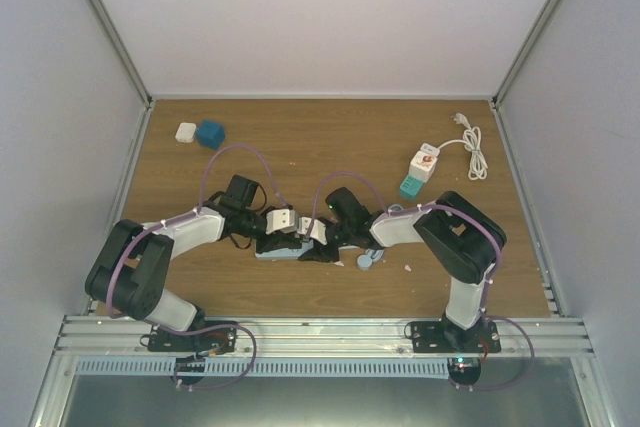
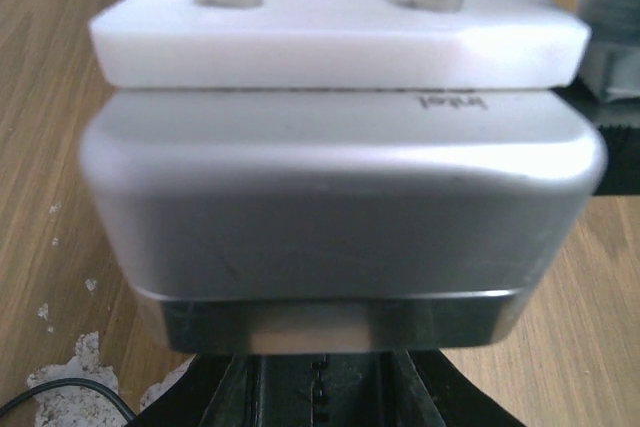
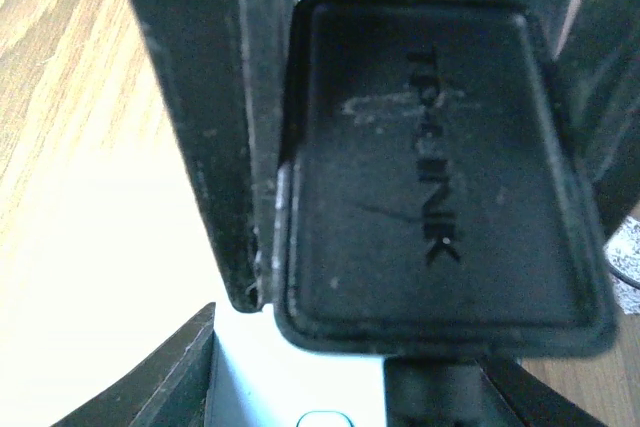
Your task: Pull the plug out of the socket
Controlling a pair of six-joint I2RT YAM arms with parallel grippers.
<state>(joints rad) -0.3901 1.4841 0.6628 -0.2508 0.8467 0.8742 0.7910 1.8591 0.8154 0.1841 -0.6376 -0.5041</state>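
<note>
Left gripper (image 1: 283, 225) clamps the plug (image 2: 340, 197). Right gripper (image 1: 318, 235) holds the socket, but a skewed pull may slip.

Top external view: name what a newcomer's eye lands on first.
Mid-table, the left gripper clamps a black rectangular TP-LINK plug while the right gripper holds a pale socket strip. At far right lies a white socket cube with a coiled white cable.
</note>
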